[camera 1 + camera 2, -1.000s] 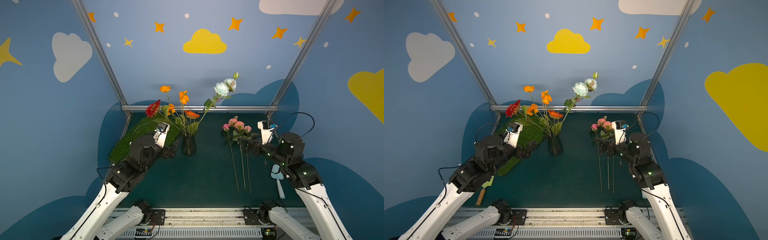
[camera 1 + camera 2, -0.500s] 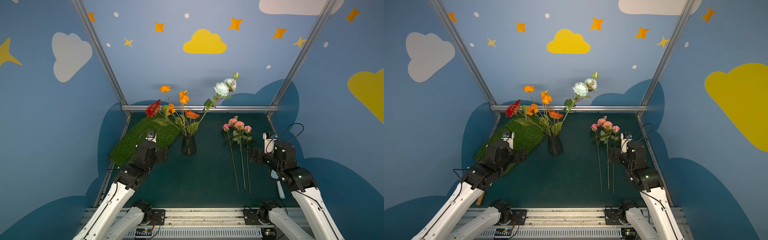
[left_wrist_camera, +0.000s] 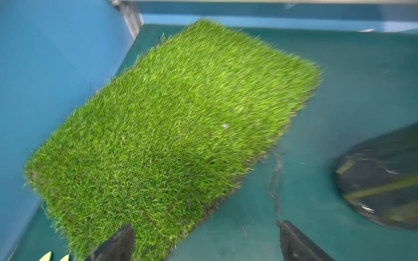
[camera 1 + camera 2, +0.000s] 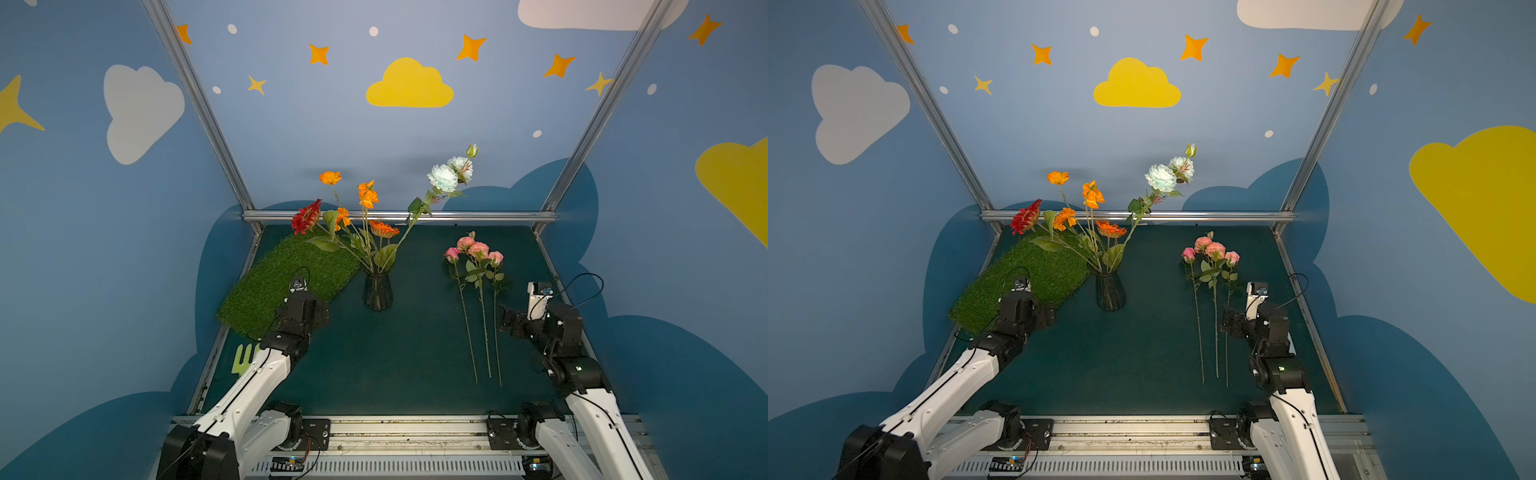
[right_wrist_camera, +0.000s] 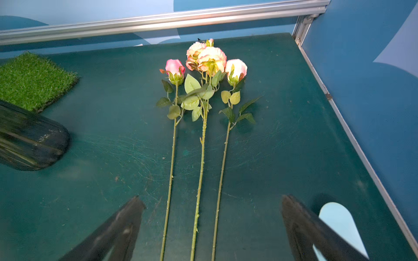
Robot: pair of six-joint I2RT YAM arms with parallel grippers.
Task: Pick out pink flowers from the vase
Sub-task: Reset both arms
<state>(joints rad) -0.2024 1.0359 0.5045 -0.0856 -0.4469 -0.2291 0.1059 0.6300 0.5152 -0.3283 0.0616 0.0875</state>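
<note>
My right gripper is released, jaws spread wide and gripping nothing. It hangs just beside the pink flowers. In both top views their stems lie at my 9 o'clock and their blooms at about 11 o'clock. In the right wrist view the three stems run out of the picture between my two fingers.

The pink flowers lie flat on the desk, out of the vase and side by side, close together but mostly apart. Their long axis runs from 6 o'clock to 12 o'clock, cut ends toward me and heads toward the back rail, leaning slightly to 11. The hot-pink rose lies on the 9 o'clock side, the ruffled peach-pink blooms in the middle and the pale pink rose on the 3 o'clock side. The leaves of the two left-hand stems overlap.

My left gripper is also released — jaws wide, nothing between them. It sits over the near corner of the grass mat.

The vase stands upright at that gripper's 2 o'clock, well apart from the pink flowers. It holds the orange and red flowers and the white-bluish blooms, whose stem leans toward 1 o'clock.
</note>
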